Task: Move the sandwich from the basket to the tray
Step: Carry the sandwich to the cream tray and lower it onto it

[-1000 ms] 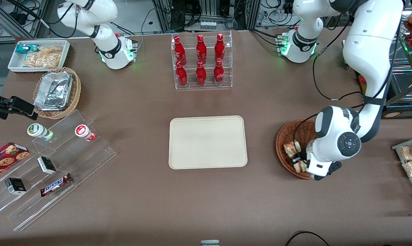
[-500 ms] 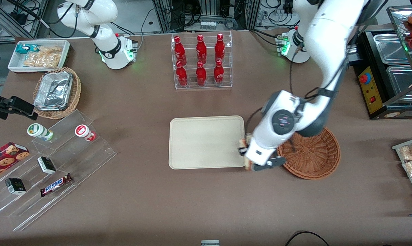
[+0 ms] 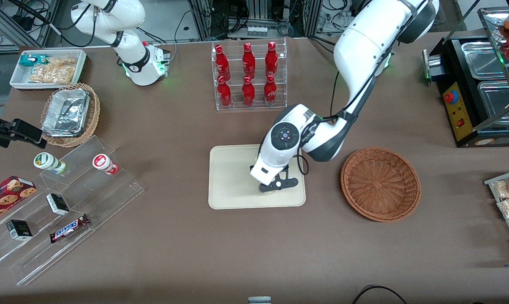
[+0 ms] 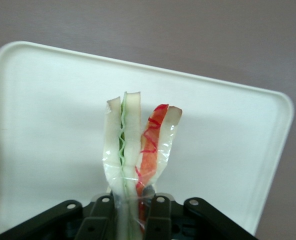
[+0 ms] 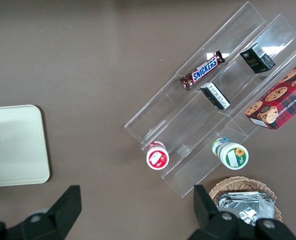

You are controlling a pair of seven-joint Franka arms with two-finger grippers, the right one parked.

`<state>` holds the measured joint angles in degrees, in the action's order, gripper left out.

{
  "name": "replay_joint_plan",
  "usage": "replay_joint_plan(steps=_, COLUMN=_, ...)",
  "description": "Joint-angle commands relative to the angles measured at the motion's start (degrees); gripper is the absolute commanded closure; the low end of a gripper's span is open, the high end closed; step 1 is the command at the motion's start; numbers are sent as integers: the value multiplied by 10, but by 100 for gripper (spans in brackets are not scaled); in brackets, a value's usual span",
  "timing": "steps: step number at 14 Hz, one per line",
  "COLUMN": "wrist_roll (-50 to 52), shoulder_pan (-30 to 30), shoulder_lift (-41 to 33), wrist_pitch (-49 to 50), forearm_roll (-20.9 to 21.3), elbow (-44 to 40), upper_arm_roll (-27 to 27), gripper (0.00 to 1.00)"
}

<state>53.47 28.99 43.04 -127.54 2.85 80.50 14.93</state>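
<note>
Hovering over the cream tray [image 3: 231,177], the left gripper [image 4: 130,212] pinches the clear-wrapped sandwich [image 4: 138,150] between its fingers [image 4: 158,215], while the reddish-brown wicker basket [image 3: 380,183] sits beside the tray

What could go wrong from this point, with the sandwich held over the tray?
1. The pincer grips the sandwich only at one end, by its wrap, so it might slip or sag before it is set down.
2. The sandwich hangs edge-on above the tray; released like this, it may topple or land tilted.
3. In the front view the pincer sits near the tray's middle, but a bounce could still send it onto the table.
</note>
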Motion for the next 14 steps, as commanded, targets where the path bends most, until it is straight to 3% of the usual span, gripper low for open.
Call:
replay_joint_plan(steps=1, wrist_roll=30, shoulder_pan=19, shoulder_lift=37, wrist_pitch=-9, forearm_roll=1, elbow=-46, upper_arm_roll=-11, gripper=48)
replay_joint_plan(steps=5, wrist_roll=32, shoulder_pan=19, shoulder_lift=39, wrist_pitch=-9, forearm_roll=1, elbow=-47, upper_arm_roll=-12, gripper=17)
replay_joint_plan(steps=6, wrist_roll=32, shoulder_pan=19, shoulder_lift=38, wrist_pitch=-9, forearm_roll=1, elbow=-47, upper_arm_roll=-13, gripper=3)
replay_joint_plan(steps=10, wrist_roll=25, shoulder_pan=13, shoulder_lift=0, wrist_pitch=5, forearm_roll=29, elbow=-45, upper_arm_roll=-52, gripper=0)
replay_joint_plan(steps=14, wrist_roll=-22, shoulder_pan=8, shoulder_lift=-99, wrist_pitch=118, forearm_roll=17, elbow=-26, upper_arm_roll=-128, gripper=0)
